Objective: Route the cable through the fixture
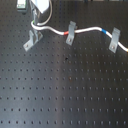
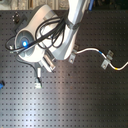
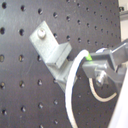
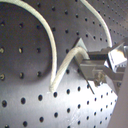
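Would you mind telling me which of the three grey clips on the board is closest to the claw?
The fixture, leftmost in the first exterior view, just below the claw. The middle clip by the red band and the right clip past the blue band sit farther along the cable.

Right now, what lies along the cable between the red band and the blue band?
In the first exterior view, bare white cable runs between the red band and blue band; the middle clip interrupts it just past the red band.

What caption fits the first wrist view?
Gripper holds the white cable beside the grey fixture.
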Controlling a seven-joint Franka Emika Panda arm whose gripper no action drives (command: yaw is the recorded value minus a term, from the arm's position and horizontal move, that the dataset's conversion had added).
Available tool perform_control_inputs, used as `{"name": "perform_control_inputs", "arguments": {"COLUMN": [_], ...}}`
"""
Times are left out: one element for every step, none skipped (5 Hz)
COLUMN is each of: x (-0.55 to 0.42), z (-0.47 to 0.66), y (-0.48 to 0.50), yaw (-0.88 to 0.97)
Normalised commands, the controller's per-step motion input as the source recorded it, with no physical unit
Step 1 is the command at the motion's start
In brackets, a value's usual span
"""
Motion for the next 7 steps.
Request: {"name": "perform_control_inputs", "arguments": {"x": [0.020, 0.191, 0.077, -0.072, -0.071, -0.294, -0.208], "z": [0.00, 0.11, 0.28, 0.21, 0.12, 0.09, 0.00], "y": [-0.022, -0.217, -0.143, -0.091, 0.057, 0.421, 0.382], "yaw": [0.00, 0.17, 0.18, 0.14, 0.00, 0.17, 0.22]}}
